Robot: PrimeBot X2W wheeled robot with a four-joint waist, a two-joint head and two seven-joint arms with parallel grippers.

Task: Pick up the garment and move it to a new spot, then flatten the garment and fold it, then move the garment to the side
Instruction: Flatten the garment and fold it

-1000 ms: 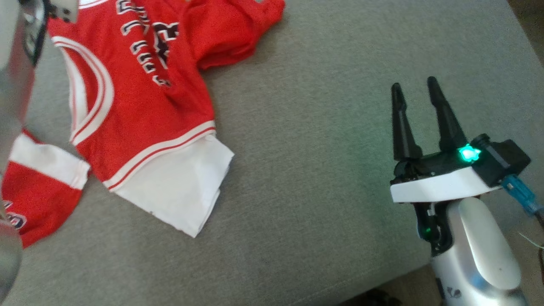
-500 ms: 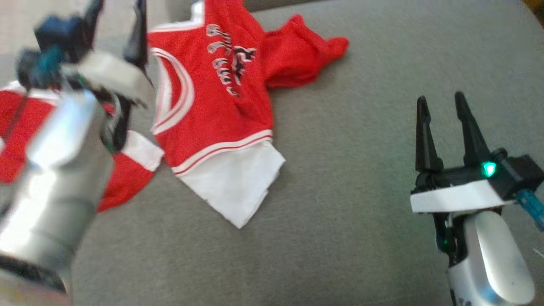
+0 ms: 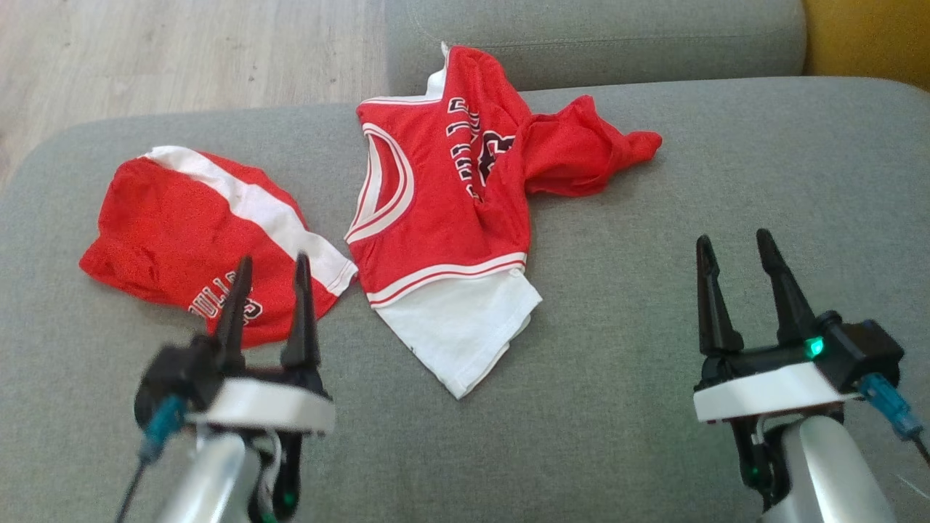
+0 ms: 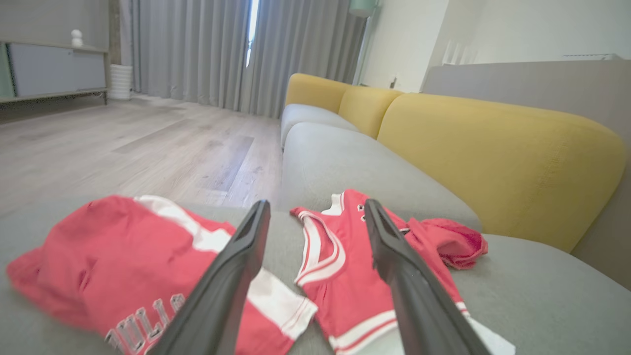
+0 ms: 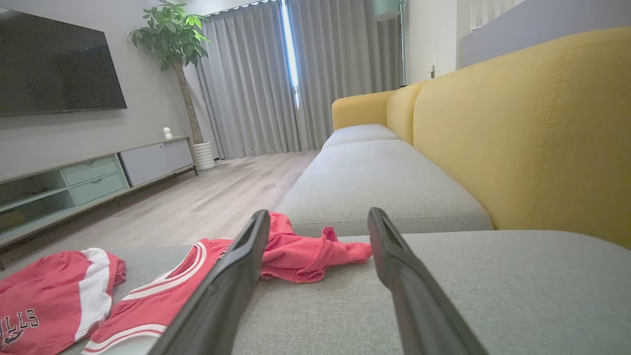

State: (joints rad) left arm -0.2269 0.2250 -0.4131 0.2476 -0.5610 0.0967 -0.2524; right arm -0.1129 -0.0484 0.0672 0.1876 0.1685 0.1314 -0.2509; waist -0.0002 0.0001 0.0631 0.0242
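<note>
A crumpled red jersey (image 3: pixel 443 211) with white trim and a white panel at its near end lies mid-cushion; in the wrist views the jersey (image 4: pixel 345 276) (image 5: pixel 305 251) lies ahead. Left of it lie red shorts (image 3: pixel 189 232) with a white stripe, also the shorts (image 4: pixel 113 261) (image 5: pixel 49 291). My left gripper (image 3: pixel 273 258) is open and empty, its tips over the shorts' near edge; the left gripper (image 4: pixel 316 204) points between both garments. My right gripper (image 3: pixel 732 237) stands open and empty over bare cushion right of the jersey, the right gripper (image 5: pixel 319 213) aimed past its bunched far end.
Both garments rest on a grey sofa cushion (image 3: pixel 654 181) with bare fabric to the right and in front. A yellow backrest (image 5: pixel 517 123) runs along the right. Wood floor (image 3: pixel 182 51) lies beyond the cushion's left far edge, with a TV cabinet (image 5: pixel 88 172) across the room.
The head camera has swung, so the whole picture has shifted. My left arm has drawn back from beyond the shorts to the lower left, open throughout. The right gripper has shifted and turned slightly.
</note>
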